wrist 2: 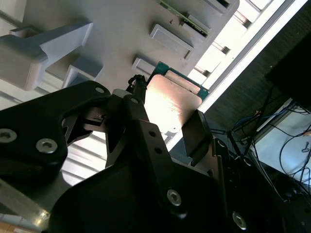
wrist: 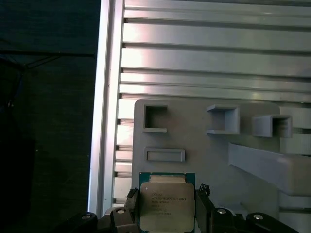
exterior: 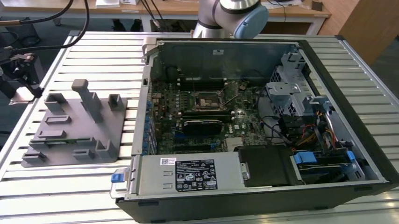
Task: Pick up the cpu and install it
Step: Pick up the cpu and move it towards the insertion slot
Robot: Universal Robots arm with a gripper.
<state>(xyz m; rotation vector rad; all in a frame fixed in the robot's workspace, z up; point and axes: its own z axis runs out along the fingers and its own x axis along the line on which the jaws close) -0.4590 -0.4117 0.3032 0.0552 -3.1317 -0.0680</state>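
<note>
So the holder tray (exterior: 68, 128) is caught from high up and well back in the exterior view, at the exterior view's left. In both wrist views it's seen from close above, straight down in the first, slanted in the second, with the cpu (wrist: 166, 206) (wrist 2: 170, 104) shared too.

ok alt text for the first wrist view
The cpu, silvery top with a green rim, is clamped in the gripper, with a grey holder tray behind it. The tray lies on a slatted metal table.
</note>
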